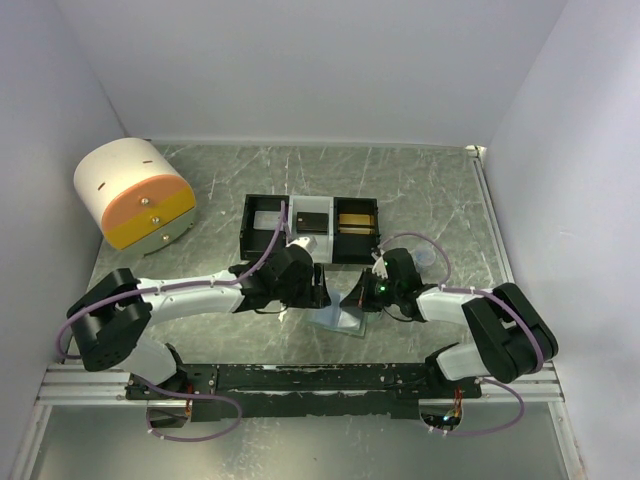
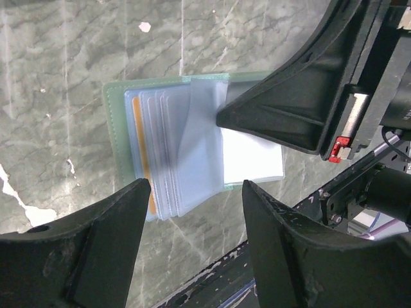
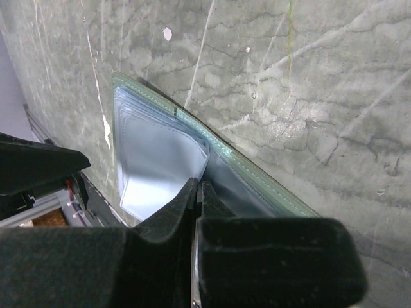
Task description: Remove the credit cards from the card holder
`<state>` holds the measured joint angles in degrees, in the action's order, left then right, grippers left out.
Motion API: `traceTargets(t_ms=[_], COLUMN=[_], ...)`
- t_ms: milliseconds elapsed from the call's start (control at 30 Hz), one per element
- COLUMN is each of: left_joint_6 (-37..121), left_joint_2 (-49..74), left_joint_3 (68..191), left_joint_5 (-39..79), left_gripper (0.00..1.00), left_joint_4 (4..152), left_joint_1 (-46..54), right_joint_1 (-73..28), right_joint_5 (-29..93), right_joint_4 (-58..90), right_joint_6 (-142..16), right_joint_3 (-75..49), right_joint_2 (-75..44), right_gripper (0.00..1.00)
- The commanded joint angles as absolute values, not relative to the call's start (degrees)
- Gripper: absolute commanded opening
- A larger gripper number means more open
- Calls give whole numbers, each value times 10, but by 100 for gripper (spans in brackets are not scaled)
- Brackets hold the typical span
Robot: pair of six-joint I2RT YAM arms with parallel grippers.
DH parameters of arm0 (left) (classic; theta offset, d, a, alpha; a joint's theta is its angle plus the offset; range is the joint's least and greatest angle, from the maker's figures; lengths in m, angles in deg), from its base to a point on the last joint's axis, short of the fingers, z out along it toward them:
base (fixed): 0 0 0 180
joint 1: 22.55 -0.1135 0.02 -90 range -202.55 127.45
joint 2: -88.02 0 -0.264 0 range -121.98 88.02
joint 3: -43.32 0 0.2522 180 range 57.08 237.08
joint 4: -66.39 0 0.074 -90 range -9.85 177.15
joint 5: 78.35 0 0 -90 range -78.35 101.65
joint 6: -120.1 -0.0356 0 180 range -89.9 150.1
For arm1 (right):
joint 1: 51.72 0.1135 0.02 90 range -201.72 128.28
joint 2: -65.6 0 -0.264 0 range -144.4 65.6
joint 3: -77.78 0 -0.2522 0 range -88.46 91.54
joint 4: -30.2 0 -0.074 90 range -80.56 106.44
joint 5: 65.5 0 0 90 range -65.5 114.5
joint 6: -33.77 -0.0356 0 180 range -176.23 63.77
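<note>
The card holder (image 1: 343, 321) lies open on the marble table between both grippers, its sage-green rim (image 2: 114, 115) around a fan of clear sleeves (image 2: 173, 147). The orange edge of a credit card (image 2: 137, 128) shows in the left stack, and a white card (image 2: 253, 159) lies on the right panel. My right gripper (image 3: 198, 184) is shut on one clear sleeve (image 3: 160, 160). My left gripper (image 2: 196, 185) hangs open over the holder's left side with nothing between its fingers. In the top view the left gripper (image 1: 318, 290) and the right gripper (image 1: 358, 297) nearly meet.
A black-and-white three-compartment tray (image 1: 310, 228) stands just behind the holder. A white and orange cylinder (image 1: 135, 193) sits at the back left. The black mounting rail (image 1: 300, 380) runs along the near edge, close below the holder.
</note>
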<state>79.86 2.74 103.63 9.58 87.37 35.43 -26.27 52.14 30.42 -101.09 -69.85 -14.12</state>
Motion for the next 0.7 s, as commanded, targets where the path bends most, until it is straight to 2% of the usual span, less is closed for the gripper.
traceTargets(t_ms=[0,433,667], left_joint_6=[781,770,780], left_joint_2=[11,-37,-9], left_joint_3=[1043,1061,1071], left_joint_5=[116,150,90], left_gripper=[70,69,70], left_joint_4=[839,804,858], left_joint_1=[358,358,359], right_joint_1=[-273,-273,-273], right_joint_5=[439,441,441], right_joint_4=[252,249,251], right_joint_6=[-990,-987,-988], right_joint_3=[-732,-729,-730], right_joint_2=[-167,-173,-179], right_gripper=[0,0,0])
